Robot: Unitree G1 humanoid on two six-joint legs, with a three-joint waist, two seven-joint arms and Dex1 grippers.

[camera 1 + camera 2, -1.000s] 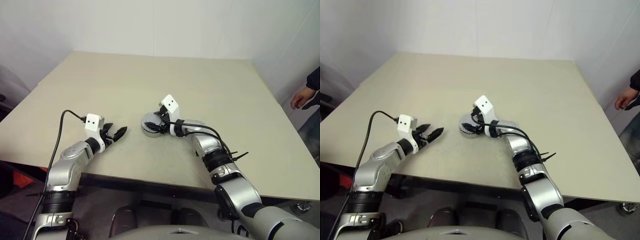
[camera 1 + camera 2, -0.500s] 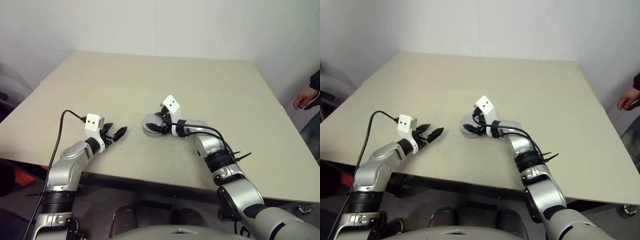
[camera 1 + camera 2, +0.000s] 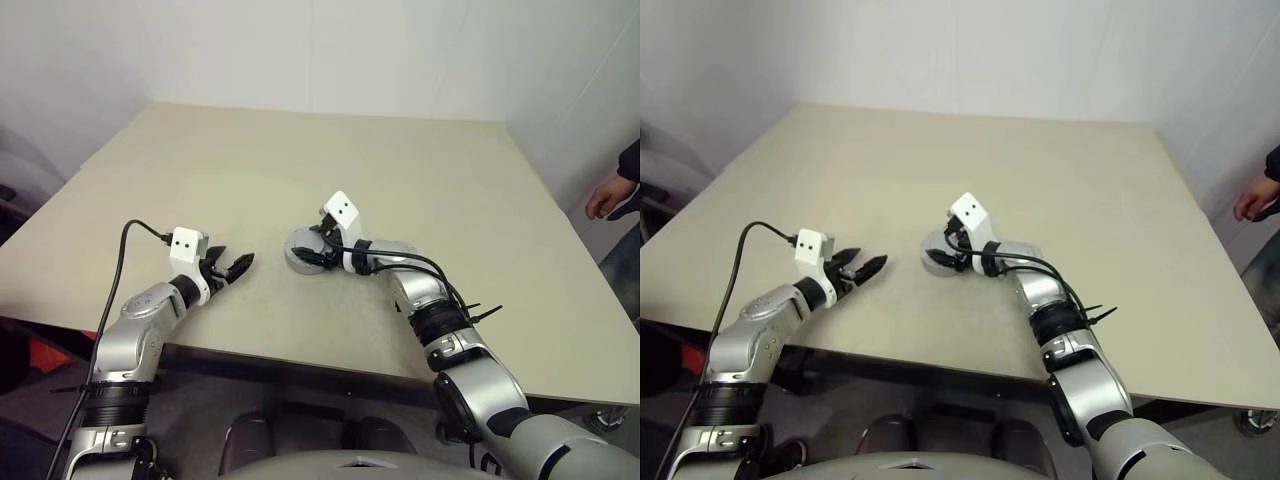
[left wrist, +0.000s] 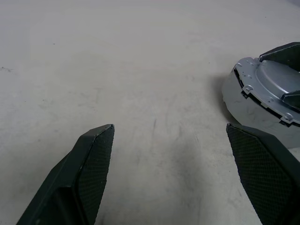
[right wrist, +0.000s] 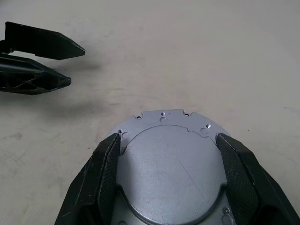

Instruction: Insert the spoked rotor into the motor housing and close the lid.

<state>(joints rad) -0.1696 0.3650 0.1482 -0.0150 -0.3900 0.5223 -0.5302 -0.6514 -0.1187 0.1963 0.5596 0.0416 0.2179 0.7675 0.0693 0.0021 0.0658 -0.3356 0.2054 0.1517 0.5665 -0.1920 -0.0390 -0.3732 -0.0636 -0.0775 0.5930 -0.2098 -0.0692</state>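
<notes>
While broad and beige, surface [image 3: 420, 180] carries the motor housing [image 4: 255, 105] near its front middle, capped by the lid [image 5: 171, 173]. Right tool [image 5: 171, 154] straddling the lid, one black finger along each rim side, spread wide; contact uncertain. Left tool [image 3: 232, 267] just left of the housing, apart from it, fingers parted, gripping nothing. Person's hand [image 3: 603, 197] past the surface's right edge.

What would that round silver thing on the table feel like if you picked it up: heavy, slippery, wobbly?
The lid looks like stiff metal on the motor housing, so probably solid and fairly heavy for its size. Its smooth top may be slippery. It sits flat and low on the table, so it is unlikely to tip or roll.
</notes>
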